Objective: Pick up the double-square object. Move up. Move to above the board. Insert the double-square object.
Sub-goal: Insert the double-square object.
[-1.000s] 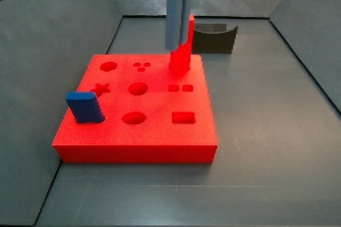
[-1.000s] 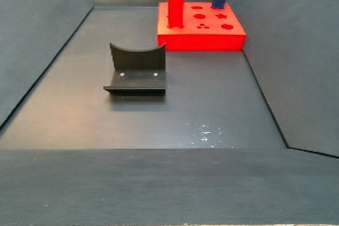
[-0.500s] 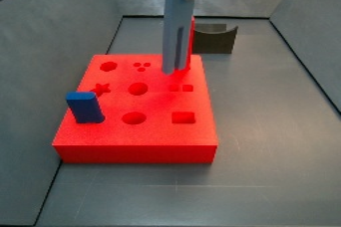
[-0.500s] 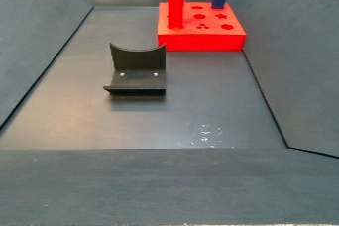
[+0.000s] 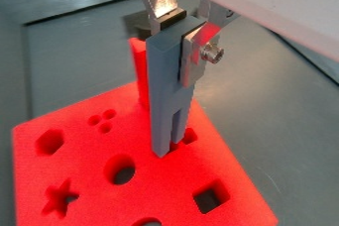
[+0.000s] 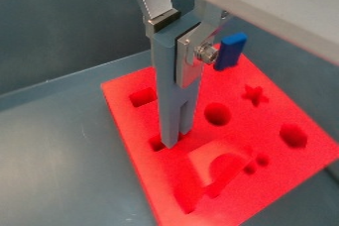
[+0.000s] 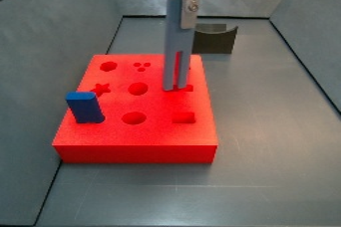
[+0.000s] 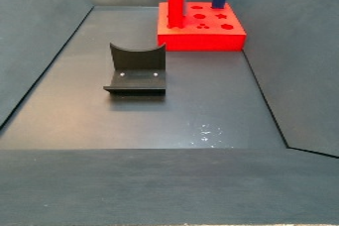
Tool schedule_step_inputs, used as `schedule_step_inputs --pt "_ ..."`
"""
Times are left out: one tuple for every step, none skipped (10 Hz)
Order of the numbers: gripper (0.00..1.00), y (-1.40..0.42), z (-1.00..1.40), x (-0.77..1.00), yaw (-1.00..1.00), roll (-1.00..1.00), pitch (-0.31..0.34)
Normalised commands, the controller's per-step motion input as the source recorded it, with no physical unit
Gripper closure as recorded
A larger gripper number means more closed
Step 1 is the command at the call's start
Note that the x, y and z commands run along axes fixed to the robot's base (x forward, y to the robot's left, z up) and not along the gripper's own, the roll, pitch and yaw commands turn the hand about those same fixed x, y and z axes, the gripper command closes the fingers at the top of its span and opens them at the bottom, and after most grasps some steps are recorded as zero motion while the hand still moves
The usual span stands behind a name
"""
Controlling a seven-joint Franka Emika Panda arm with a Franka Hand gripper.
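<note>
The double-square object (image 7: 177,47) is a tall, slender, pale grey-blue post standing upright over the board (image 7: 94,136), its upper end clamped between the silver fingers (image 5: 162,2) of the end effector (image 5: 179,27), which hangs above one side of the board. In both wrist views (image 6: 179,96) its lower end meets the board's top at a cut-out; how deep it sits cannot be told. The board is a large flat red square slab lying flat on the bench, its top marked with darker red cut-outs: circles, a star and squares.
</note>
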Motion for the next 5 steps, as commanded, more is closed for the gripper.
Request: schedule_step_inputs --pt "1.00 0.00 -0.02 0.42 -0.70 -0.02 0.000" --pt "1.00 0.00 -0.05 0.41 -0.70 0.00 0.000" --pt "1.00 0.00 -0.13 0.15 -0.67 0.08 0.086" --pt "1.00 0.00 -0.25 0.00 -0.42 0.04 0.063" --pt "1.00 0.00 -0.18 -0.02 -0.55 0.08 0.053"
